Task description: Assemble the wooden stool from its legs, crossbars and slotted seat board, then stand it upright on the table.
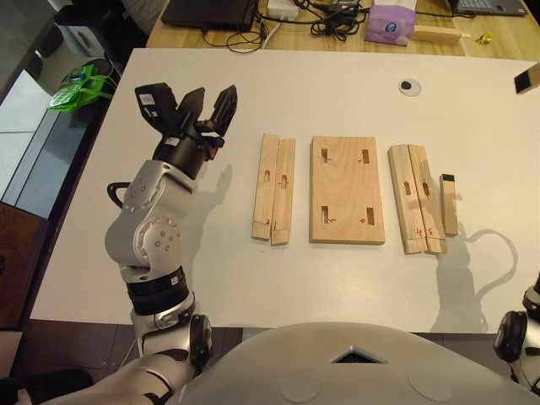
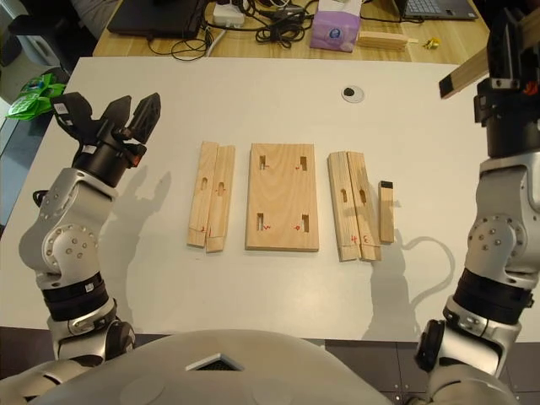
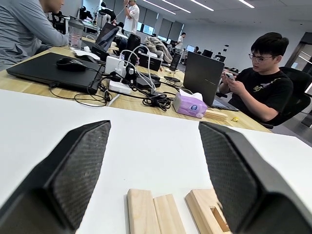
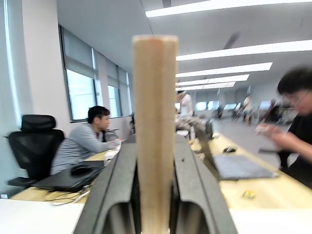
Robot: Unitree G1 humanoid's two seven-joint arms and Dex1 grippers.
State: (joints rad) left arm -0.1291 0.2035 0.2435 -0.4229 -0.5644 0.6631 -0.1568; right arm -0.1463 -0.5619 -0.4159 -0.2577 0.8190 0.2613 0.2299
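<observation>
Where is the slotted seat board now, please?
In the eye views, the slotted seat board lies flat, centred between the left leg pair and the right leg pair.

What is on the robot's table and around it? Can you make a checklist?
Surface: white table, parts laid in a row.
Job's things: seat board in the middle; left legs and right legs in pairs either side; flat crossbar beside the right legs; held crossbar off the table.
Clutter: dark disc at the table's far side.
Grippers: left gripper open, above the table; right gripper shut on the held crossbar, raised.
Cables: tangle on the desk behind.
Surroundings: laptop, tissue pack, green bag.
</observation>
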